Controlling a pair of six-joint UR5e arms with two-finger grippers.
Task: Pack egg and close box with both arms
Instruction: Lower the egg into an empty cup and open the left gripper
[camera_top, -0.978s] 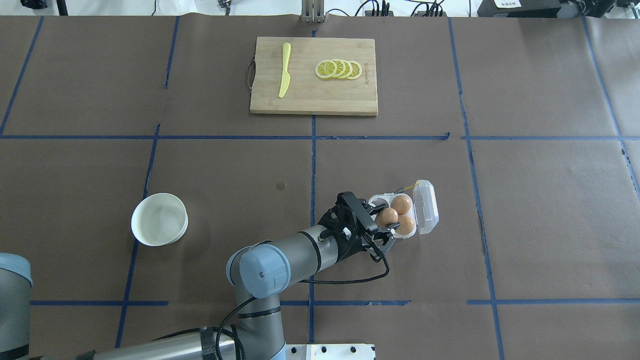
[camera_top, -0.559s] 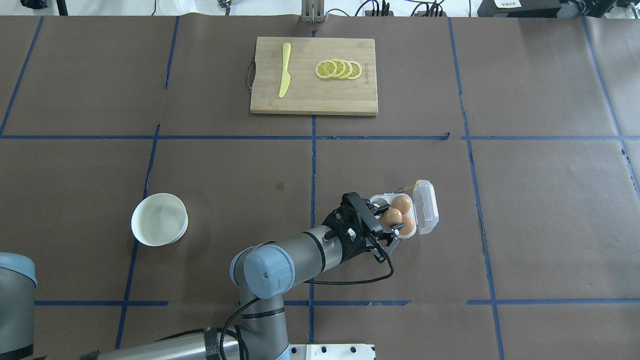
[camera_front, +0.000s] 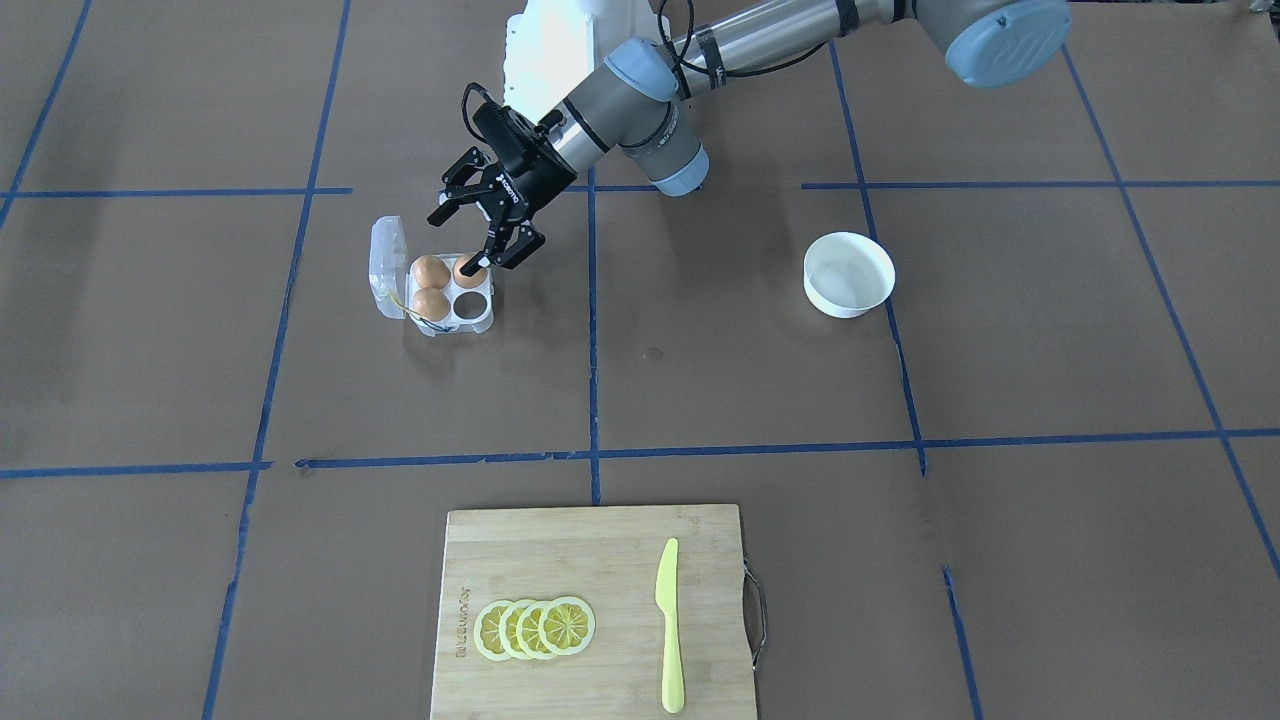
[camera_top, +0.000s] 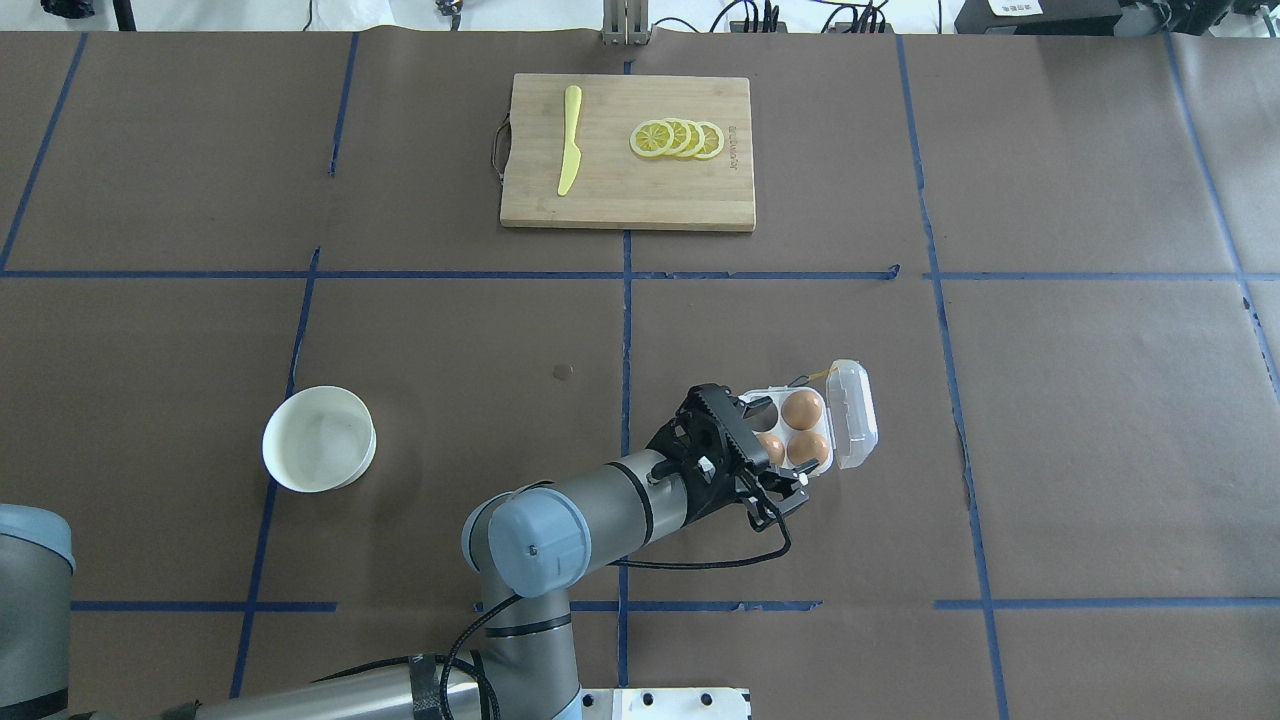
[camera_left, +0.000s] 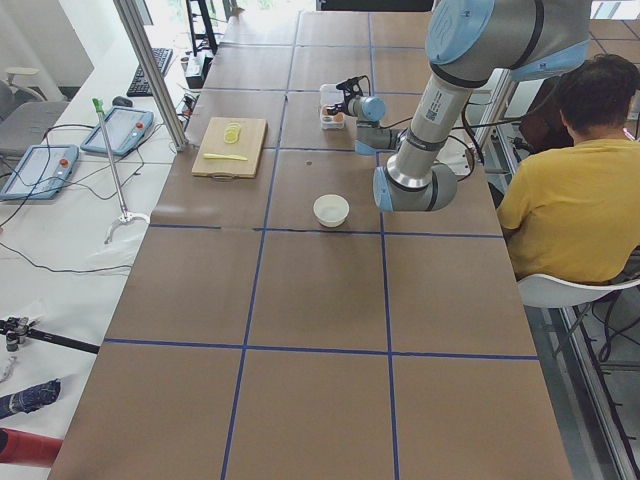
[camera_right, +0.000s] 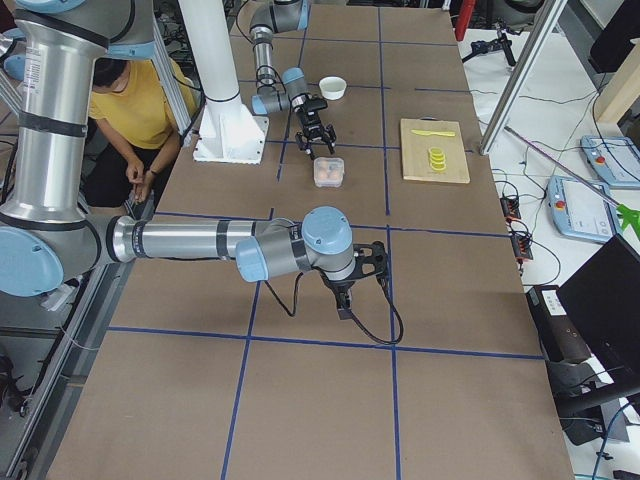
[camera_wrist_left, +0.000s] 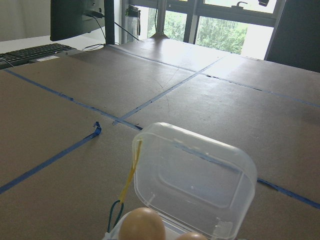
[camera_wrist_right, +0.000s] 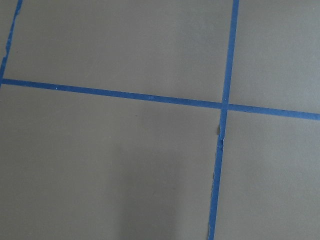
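Note:
The clear box (camera_top: 760, 400) stands right of the table's middle with its lid (camera_top: 855, 415) swung open to the right. Two eggs (camera_top: 803, 409) sit in the cups next to the lid. My left gripper (camera_top: 775, 452) is down over the near cup, open and no longer holding the third egg (camera_top: 770, 446), which sits low in that cup. The front view shows the egg (camera_front: 467, 272) under the fingers, beside an empty cup (camera_front: 467, 300). The left wrist view shows the lid (camera_wrist_left: 195, 180) and the yellow loop (camera_wrist_left: 131, 172). My right gripper (camera_right: 368, 262) shows only in the right side view; it is open.
A white bowl (camera_top: 318, 438) stands to the left of the left arm. A wooden cutting board (camera_top: 640, 195) with a yellow knife (camera_top: 569, 140) and lemon slices (camera_top: 677, 138) lies at the far middle. A person in yellow (camera_left: 575, 190) sits behind the robot.
The left gripper has opened and let go of the egg, which now sits in the near cup. The wrist has hardly moved.

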